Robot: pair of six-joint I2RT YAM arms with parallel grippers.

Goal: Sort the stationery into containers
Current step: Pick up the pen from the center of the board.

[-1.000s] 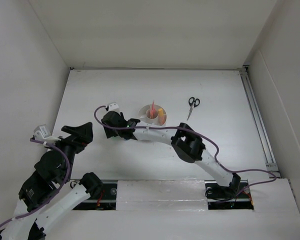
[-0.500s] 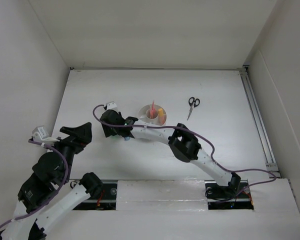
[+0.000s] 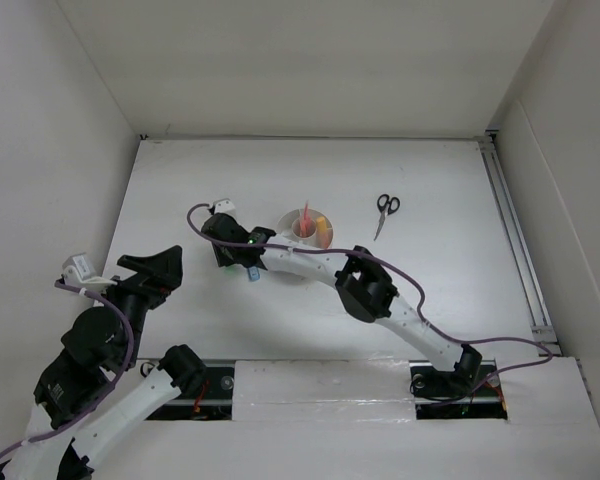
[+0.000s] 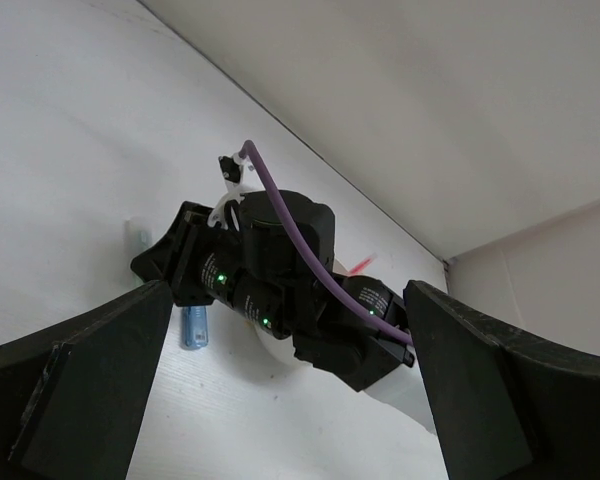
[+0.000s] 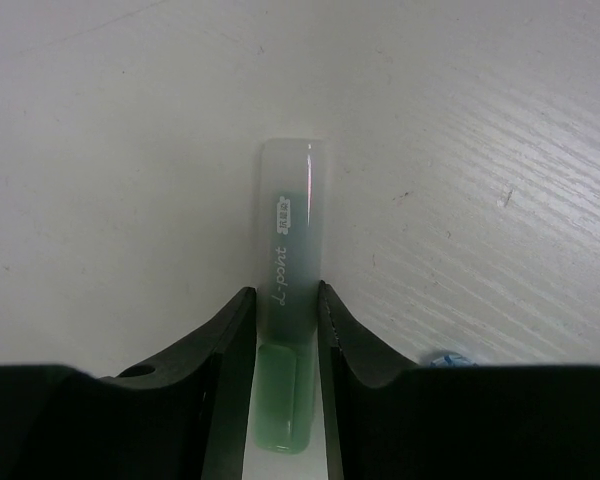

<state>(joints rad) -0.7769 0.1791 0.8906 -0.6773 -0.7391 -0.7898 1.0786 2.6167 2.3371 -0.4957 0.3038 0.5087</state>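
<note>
**A:** What is the setting?

**B:** A white table (image 3: 430, 170) boxed in by plain white walls (image 3: 310, 60), with both arms bolted at its near edge.

**A:** Where is the organizer?

**B:** The round white organizer (image 3: 292, 221) stands around the middle of the table. Thin pink pens (image 3: 305, 213) stand in its centre cup, and an orange-yellow marker (image 3: 326, 233) sits in a ring compartment on the right side.

**A:** And the loose items?

**B:** The black-handled scissors (image 3: 385, 213) lie flat to the right of the organizer, well apart from it, handles far and blades pointing near. A blue marker (image 4: 193, 325) lies on the table near and left of the organizer, just beside the right wrist.

**A:** What is the right arm doing?

**B:** It reaches across to the left of the organizer. In its wrist view the right gripper (image 5: 280, 295) is clamped on a green marker (image 5: 292, 200), with the fingers (image 5: 220, 370) pressed against both of its long sides. The frosted end sticks out beyond the tips (there is small lettering along the barrel). Whether the marker rests on the table or is just off it, I cannot tell. From above, the gripper hides it.

**A:** And the left arm?

**B:** The left gripper (image 3: 160, 270) hangs over the near left part of the table, jaws spread wide and holding nothing. It points toward the right arm's wrist, well apart from it.
</note>
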